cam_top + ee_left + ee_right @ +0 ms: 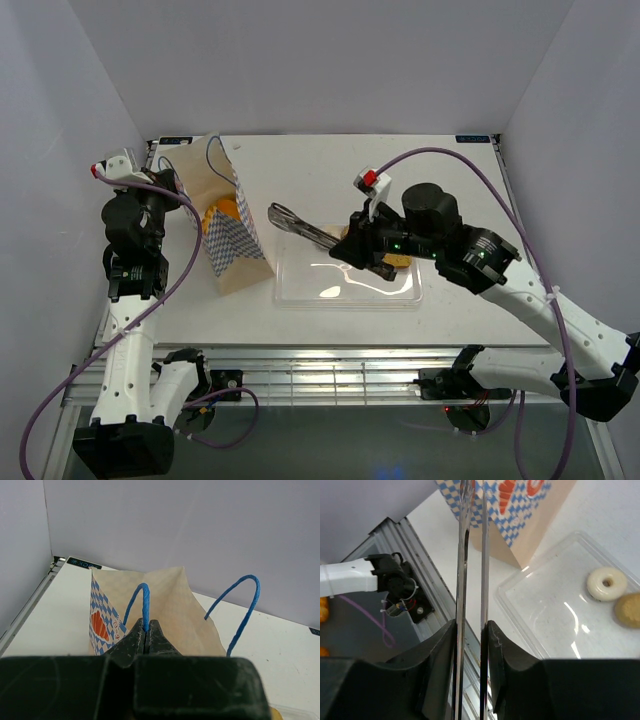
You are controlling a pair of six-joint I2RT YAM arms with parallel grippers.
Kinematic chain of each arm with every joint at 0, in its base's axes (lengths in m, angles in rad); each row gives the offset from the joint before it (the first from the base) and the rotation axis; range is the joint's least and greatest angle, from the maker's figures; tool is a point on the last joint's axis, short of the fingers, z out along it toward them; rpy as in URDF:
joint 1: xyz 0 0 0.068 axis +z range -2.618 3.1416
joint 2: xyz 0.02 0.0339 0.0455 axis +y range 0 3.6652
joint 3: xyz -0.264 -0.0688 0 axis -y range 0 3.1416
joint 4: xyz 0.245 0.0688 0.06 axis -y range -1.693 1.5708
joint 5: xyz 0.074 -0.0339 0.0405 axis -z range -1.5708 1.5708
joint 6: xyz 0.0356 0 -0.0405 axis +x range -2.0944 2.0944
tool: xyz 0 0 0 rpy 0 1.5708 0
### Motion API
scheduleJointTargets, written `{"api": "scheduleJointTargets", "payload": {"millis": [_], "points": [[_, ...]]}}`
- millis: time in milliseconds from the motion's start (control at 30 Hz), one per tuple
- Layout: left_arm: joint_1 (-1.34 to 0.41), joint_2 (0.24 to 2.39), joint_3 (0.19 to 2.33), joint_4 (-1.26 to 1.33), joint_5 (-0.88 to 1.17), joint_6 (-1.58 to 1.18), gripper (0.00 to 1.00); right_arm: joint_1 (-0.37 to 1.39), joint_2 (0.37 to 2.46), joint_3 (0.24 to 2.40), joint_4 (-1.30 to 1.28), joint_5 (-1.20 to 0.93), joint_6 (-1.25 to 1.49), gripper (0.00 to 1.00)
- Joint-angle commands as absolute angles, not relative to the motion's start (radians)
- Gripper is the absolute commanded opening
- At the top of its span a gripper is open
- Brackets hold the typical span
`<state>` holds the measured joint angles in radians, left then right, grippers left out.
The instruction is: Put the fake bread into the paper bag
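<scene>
The left jaws pinch shut on a blue cord handle [142, 602], steadying the paper bag [232, 245] at the worktop's left; the right jaws clamp metal tongs [463, 555], seemingly empty; a pale ring [606, 582] and a bun [627, 609] lie in the clear tray [545, 625] right of the bag; the next move calls for lowering the tongs over one piece and squeezing.

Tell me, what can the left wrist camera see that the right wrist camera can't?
Only the left wrist view: the left gripper pinching a blue cord handle, with the second handle free. Only the right wrist view: the right gripper holding metal tongs, and a pale ring in the clear tray. Both: the paper bag, chequered with an orange mark, and part of the clear tray.
</scene>
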<state>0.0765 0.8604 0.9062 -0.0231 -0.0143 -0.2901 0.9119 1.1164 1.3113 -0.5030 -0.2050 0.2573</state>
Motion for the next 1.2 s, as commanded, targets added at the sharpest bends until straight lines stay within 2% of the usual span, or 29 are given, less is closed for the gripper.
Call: {"api": "scheduleJointTargets", "payload": {"millis": [0,300,533,733,1167], "points": [[0.081,0.856,0.908,-0.017,-0.002,-0.299,0.0,0.878,1.049,1.227,-0.486,-0.106,0.294,0.36],[0.081,0.858,0.907,-0.015,0.037,-0.302,0.0,0.756,1.026,0.994,-0.488,-0.02,0.307,0.4],[0.081,0.859,0.91,-0.017,0.041,-0.304,0.0,0.666,1.095,0.925,-0.474,-0.005,0.298,0.4],[0.083,0.856,0.91,-0.018,0.044,-0.304,0.0,0.612,1.057,0.853,-0.482,0.115,0.307,0.41],[0.081,0.861,0.914,-0.021,0.06,-0.305,0.0,0.594,1.019,0.788,-0.517,0.238,0.279,0.44]]}}
